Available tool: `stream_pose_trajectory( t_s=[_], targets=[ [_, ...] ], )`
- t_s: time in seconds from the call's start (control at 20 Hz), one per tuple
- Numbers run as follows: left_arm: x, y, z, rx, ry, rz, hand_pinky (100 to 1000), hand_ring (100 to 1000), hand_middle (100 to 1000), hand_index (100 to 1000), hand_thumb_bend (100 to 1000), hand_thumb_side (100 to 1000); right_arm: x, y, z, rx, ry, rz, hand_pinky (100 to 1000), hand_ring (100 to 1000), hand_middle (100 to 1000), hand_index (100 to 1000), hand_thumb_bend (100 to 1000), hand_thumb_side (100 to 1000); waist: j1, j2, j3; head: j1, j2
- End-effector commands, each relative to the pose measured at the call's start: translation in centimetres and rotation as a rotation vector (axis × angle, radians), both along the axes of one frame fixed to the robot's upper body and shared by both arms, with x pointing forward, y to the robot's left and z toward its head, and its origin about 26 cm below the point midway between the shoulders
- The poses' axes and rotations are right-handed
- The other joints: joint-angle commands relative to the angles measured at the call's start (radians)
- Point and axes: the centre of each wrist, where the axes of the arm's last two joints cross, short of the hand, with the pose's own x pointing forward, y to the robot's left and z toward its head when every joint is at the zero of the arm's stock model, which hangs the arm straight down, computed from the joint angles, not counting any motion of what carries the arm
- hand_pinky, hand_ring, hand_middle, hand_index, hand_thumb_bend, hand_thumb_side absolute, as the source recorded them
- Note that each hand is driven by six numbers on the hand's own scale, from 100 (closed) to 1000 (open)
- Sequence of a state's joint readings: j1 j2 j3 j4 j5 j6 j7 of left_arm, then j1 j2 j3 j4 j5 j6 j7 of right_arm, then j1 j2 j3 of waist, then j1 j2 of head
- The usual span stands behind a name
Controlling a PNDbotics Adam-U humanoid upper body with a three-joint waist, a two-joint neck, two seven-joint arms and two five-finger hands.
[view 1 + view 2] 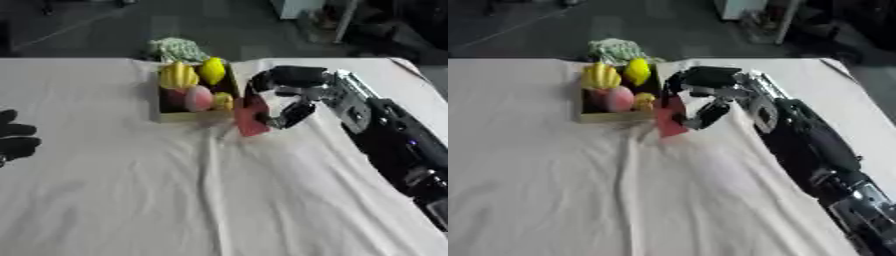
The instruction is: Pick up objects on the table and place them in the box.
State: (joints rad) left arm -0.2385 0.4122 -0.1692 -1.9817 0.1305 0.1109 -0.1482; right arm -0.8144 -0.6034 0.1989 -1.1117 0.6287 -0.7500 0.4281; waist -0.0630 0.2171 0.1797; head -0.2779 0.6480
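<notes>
- Red flat object (251, 119) sits pinched between the thumb and curled fingers of the right hand (293, 95), just beside the box's right side, its lower end at the white tablecloth (219, 200).
- Box (188, 116) already holds a banana bunch (178, 76), a lemon (212, 70) and a pink fruit (199, 98).
- Left hand (13, 140) hovers at the left edge, fingers relaxed.

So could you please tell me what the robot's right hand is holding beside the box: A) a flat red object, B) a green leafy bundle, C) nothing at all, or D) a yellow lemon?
A: the right hand has its fingers curled round a flat red object just right of the box, which already holds yellow and pink fruit.
</notes>
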Motion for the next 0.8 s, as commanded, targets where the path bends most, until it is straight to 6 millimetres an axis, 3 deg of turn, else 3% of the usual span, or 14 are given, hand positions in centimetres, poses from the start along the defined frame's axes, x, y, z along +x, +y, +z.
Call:
stream_pose_trajectory(
  t_s=[0.05, 0.35, 0.55, 0.8],
  targets=[
    [-0.2, -0.2, 0.6, 0.006, -0.023, -0.006, 834, 774, 741, 919, 100, 827, -0.3, -1.3, 3.1, -0.001, -0.037, -0.009, 736, 667, 420, 568, 100, 231, 0.003, -0.012, 0.002, -0.002, -0.019],
    [-0.2, -0.3, 0.6, 0.001, -0.021, -0.007, 837, 774, 741, 919, 100, 842, -0.4, -1.4, 3.7, 0.02, -0.03, -0.018, 723, 646, 414, 577, 100, 205, 0.001, -0.01, 0.005, -0.004, -0.028],
    [0.0, -1.5, 1.0, -0.007, -0.014, -0.056, 839, 774, 741, 919, 100, 846, 0.2, -4.2, 5.1, 0.2, -0.055, -0.134, 715, 641, 410, 574, 100, 198, -0.014, -0.002, 0.082, -0.065, -0.057],
    [0.1, -2.0, 1.2, -0.002, -0.01, -0.088, 841, 774, 741, 920, 100, 849, 0.4, -5.7, 5.1, 0.336, -0.081, -0.223, 711, 641, 412, 585, 100, 198, -0.025, 0.0, 0.129, -0.104, -0.073]
  ],
)
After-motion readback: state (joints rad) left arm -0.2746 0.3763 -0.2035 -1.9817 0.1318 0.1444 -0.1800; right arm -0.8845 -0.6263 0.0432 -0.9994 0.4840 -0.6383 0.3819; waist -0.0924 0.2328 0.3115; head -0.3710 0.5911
